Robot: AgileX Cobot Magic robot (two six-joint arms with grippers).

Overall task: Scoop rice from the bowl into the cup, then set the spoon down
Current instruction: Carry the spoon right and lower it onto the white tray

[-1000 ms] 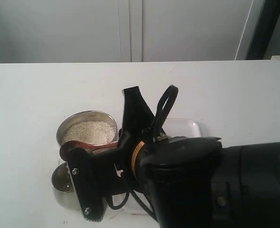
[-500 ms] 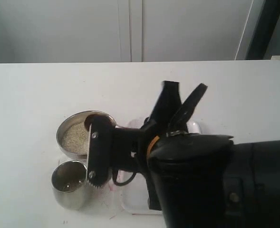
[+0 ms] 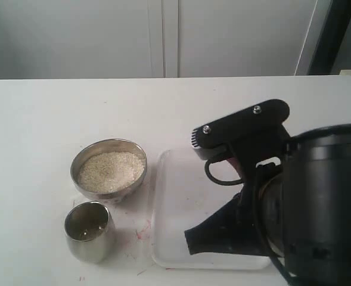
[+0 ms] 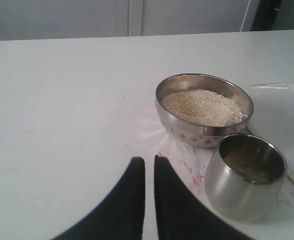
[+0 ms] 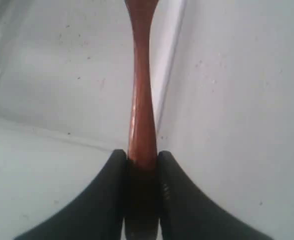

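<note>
The steel bowl (image 3: 108,156) holds a mound of off-white rice (image 3: 111,171); both show again in the left wrist view, bowl (image 4: 186,131) and rice (image 4: 202,107). The smaller steel cup (image 3: 89,237) stands just in front of the bowl, with what looks like a thin layer of grains inside (image 4: 247,163). My right gripper (image 5: 142,157) is shut on the slim handle of the reddish-brown wooden spoon (image 5: 140,95), which reaches out over a white tray; its scoop is out of frame. My left gripper (image 4: 149,161) is slightly open and empty, well above the table short of the cup.
A shallow white plastic tray (image 3: 174,205) lies right of the bowl, and its rim (image 5: 167,85) runs under the spoon handle. The bulky right arm (image 3: 318,202) hangs above the tray. Faint red marks (image 4: 186,167) stain the table near the cup.
The right arm has swung from over the bowl and cup to the right, carrying the spoon above the tray. Bowl and cup now show fully.
</note>
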